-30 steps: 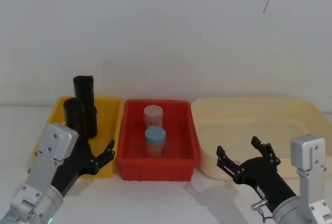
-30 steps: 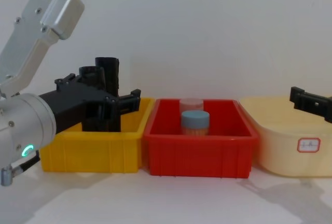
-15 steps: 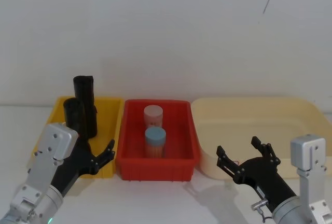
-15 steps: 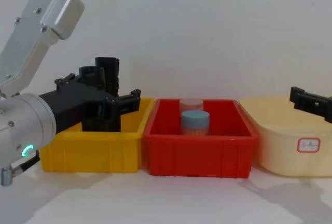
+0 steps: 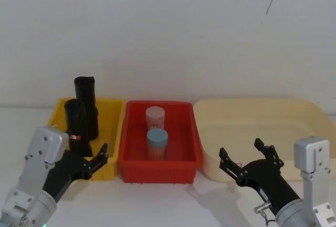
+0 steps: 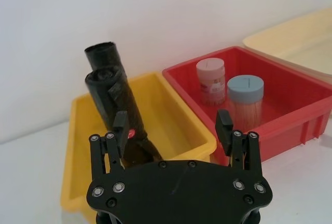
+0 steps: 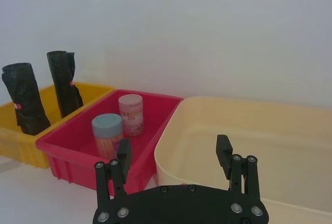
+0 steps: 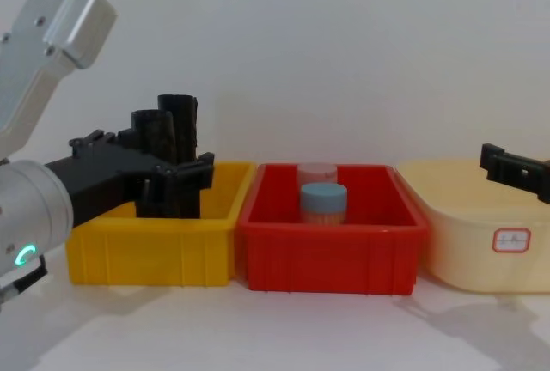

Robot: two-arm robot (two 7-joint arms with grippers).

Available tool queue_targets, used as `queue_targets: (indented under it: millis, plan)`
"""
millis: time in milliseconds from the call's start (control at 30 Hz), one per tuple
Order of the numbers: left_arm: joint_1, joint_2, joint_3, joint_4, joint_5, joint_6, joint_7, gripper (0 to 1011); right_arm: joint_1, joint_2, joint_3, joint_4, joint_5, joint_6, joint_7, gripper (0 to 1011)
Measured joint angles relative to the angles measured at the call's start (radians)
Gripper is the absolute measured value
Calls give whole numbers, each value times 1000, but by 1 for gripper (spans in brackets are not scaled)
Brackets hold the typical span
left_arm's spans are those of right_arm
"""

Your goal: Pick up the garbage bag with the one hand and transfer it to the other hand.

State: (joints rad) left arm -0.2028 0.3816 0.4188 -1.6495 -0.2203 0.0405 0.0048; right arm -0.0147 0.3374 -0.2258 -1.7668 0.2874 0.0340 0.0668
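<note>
Head view first: my left jaws hang wide open and empty at the front wall of the yellow plastic bin [image 5: 113, 112]. The garbage bag [image 5: 75, 117], a matte black cylinder, stands upright inside, just in front of a taller black roll [image 5: 84, 90]. My right jaws are spread too, gripping nothing, well above the white table [image 5: 168, 200] before the smooth cream tub [image 5: 252, 112].

Left wrist view: my black fingers [image 6: 224, 125] are well apart, and the crinkled bag rises beyond them with a small red label low on its side.

Right wrist view: there's the glossy red bin [image 7: 62, 154], holding a blue-lidded jar [image 7: 106, 130] and a pink-lidded jar [image 7: 130, 112].

Chest view: my left jaws overlap both rolls, so I cannot tell whether they touch.
</note>
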Motion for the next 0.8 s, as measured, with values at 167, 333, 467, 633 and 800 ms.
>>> queue_targets:
  millis: [167, 333, 467, 633, 800]
  plan:
    - [10, -4, -16, -1, -17, 16, 4, 1002, 0, 0, 0, 0, 0, 0, 0, 1000]
    - [12, -10, -34, 8, -30, 29, 6, 1002, 0, 0, 0, 0, 0, 0, 0, 1000]
    - [9, -14, -43, 21, -37, 35, 5, 1002, 0, 0, 0, 0, 0, 0, 0, 1000]
    - [-4, -21, -51, 42, -41, 42, 0, 1001, 0, 0, 0, 0, 0, 0, 0, 1000]
    - [-25, -29, -55, 70, -41, 46, -11, 1002, 0, 0, 0, 0, 0, 0, 0, 1000]
